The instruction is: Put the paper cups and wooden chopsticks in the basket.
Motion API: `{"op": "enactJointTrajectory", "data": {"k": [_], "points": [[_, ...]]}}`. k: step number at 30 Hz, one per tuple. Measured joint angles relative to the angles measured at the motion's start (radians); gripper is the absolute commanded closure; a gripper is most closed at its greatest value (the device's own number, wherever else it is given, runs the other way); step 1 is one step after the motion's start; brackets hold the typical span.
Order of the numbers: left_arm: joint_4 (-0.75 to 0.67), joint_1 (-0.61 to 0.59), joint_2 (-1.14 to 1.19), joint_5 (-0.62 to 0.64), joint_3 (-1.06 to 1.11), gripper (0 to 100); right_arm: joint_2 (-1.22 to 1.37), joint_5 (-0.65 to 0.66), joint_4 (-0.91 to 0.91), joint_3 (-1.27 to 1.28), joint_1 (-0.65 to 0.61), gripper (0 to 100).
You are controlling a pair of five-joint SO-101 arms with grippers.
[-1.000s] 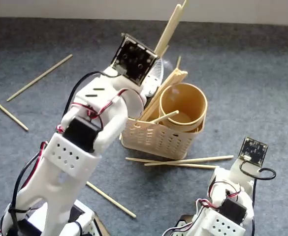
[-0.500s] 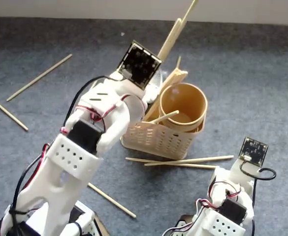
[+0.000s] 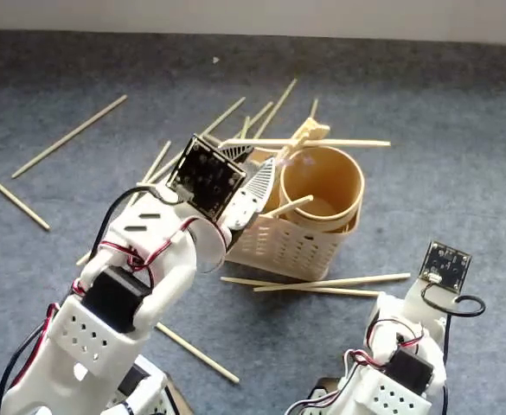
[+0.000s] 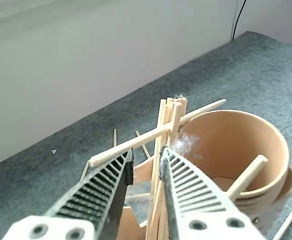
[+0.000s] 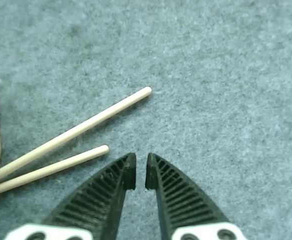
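A tan paper cup (image 3: 322, 186) stands in the cream basket (image 3: 283, 246), with one chopstick leaning inside it. Several wooden chopsticks (image 3: 261, 121) lie fanned over the basket's far rim and the carpet behind it. One chopstick (image 3: 309, 143) rests level across the cup's rim. My left gripper (image 3: 251, 169) hovers over the basket's left side, open, with nothing held. In the left wrist view the left gripper (image 4: 146, 155) faces the cup (image 4: 235, 150) and an upright bundle of chopsticks (image 4: 168, 117). My right gripper (image 5: 141, 172) is shut and empty just above the carpet, close to two chopstick tips (image 5: 86, 125).
Two chopsticks (image 3: 322, 283) lie on the carpet in front of the basket, near the right arm (image 3: 404, 363). More loose chopsticks lie at the left (image 3: 69, 136), the far left (image 3: 10, 197) and by the left arm's base (image 3: 196, 350). A pale wall runs along the back.
The left gripper let go of the upright chopsticks, which fell across the basket and behind it. The left arm pulled back and lower. The right arm stayed still.
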Motion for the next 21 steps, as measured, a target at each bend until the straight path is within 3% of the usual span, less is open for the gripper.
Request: {"op": "enactJointTrajectory", "data": {"k": [6,11,21], "points": [[0.000,-0.009,-0.002,0.000,0.009,88,0.000,0.000,0.000,0.000,0.000,94.3],[0.005,-0.112,-0.017,0.000,0.006,88,0.000,0.000,0.000,0.000,0.000,94.3],[0.140,-0.169,-0.133,0.000,-0.244,88,0.000,0.000,0.000,0.000,0.000,94.3]]}}
